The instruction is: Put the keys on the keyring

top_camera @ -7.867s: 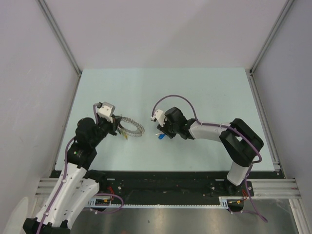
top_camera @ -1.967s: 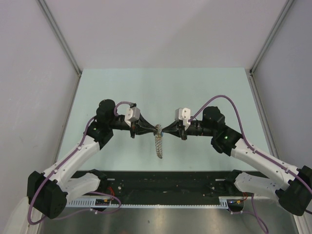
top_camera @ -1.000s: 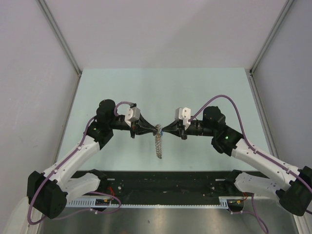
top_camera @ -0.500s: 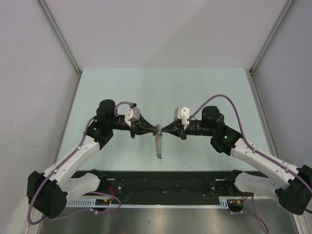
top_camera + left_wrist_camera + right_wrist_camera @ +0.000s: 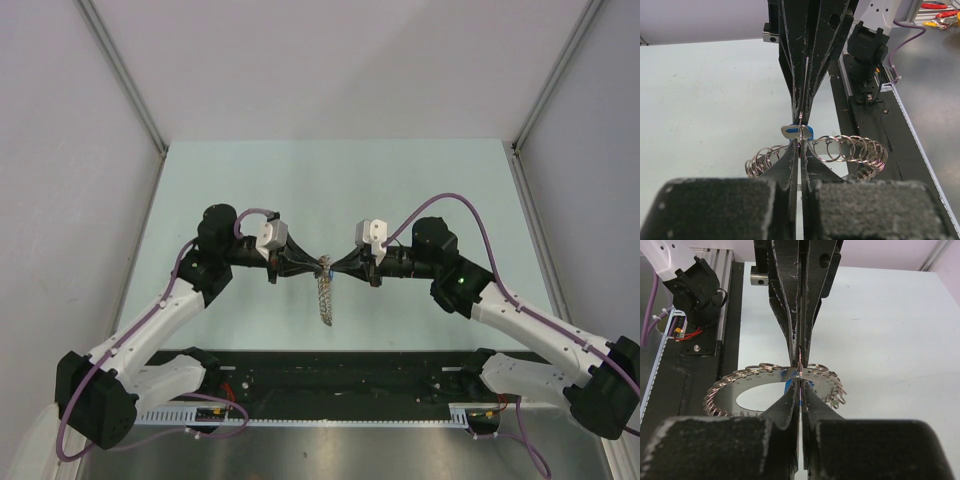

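The keyring (image 5: 325, 295), a flat silver disc edged with small wire loops, hangs edge-on above the table between the two grippers. My left gripper (image 5: 318, 264) is shut on its rim; its tips (image 5: 799, 146) pinch the ring (image 5: 855, 150) among the loops. My right gripper (image 5: 333, 266) meets it tip to tip and is shut on a blue-headed key (image 5: 799, 132). In the right wrist view the blue key (image 5: 810, 385) shows around my right gripper's tips (image 5: 799, 380), pressed against the ring (image 5: 755, 385). Other keys are not visible.
The pale green table (image 5: 400, 190) is bounded by aluminium frame rails (image 5: 540, 240) and grey walls. A black base rail (image 5: 340, 370) with cables runs along the near edge. The left arm's base and cable (image 5: 695, 290) show behind the ring.
About eight seconds ago only the right gripper was low at the table, ring on the left and key on the right. Over the last second the right gripper edged slightly left against the ring.
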Robot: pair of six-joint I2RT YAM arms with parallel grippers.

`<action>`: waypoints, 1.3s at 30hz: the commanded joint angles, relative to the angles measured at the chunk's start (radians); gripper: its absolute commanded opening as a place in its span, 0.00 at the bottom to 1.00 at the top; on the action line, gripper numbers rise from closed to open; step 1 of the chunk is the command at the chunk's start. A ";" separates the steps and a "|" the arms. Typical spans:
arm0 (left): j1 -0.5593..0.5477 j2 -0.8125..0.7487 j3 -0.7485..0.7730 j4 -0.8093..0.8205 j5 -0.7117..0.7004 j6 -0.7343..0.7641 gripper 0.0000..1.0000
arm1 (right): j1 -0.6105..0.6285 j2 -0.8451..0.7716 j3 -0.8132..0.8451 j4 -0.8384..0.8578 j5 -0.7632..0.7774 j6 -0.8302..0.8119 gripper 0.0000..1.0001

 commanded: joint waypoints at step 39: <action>-0.017 -0.055 -0.010 0.026 -0.017 0.038 0.00 | 0.006 0.003 0.052 -0.002 -0.008 0.058 0.00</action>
